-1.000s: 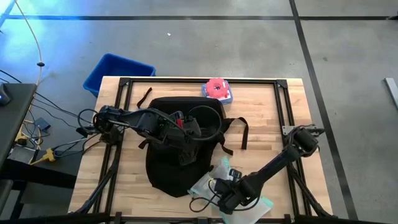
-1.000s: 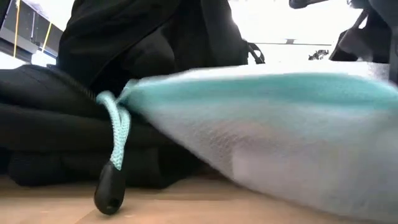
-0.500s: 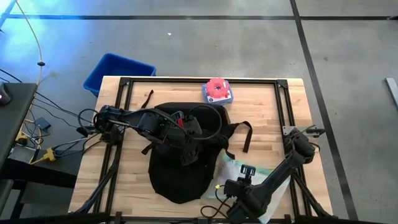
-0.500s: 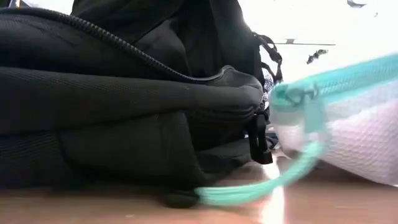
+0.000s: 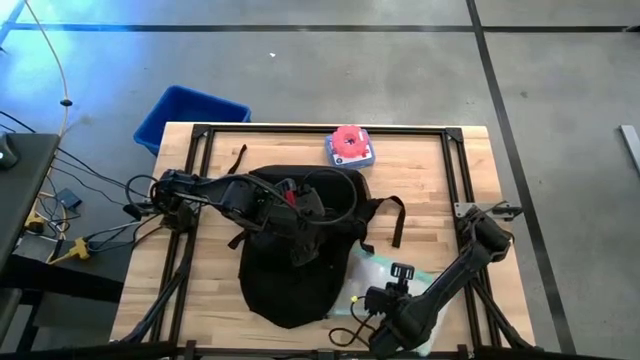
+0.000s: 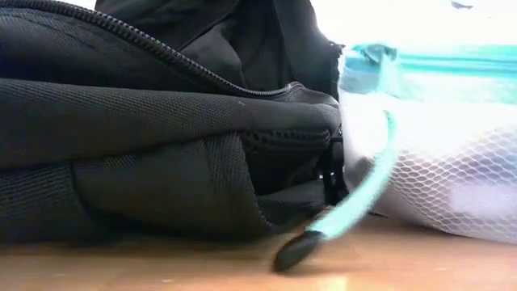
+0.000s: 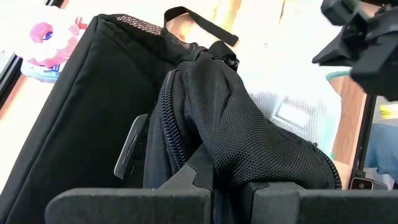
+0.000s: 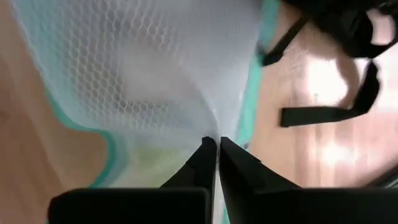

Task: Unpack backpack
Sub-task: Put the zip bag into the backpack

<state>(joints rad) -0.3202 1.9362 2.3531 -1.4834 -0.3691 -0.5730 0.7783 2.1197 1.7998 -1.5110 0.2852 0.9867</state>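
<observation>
Backpack (image 5: 290, 250) flat, right gripper (image 8: 216, 149) pinching mesh pouch (image 8: 155, 81) in wrist view

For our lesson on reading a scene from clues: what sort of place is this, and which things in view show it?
Probably a robotics lab or workshop. A wooden table carrying a black frame stands on a bare grey taped floor, loose cables trail at one side, and two robot arms work on a backpack.
</observation>
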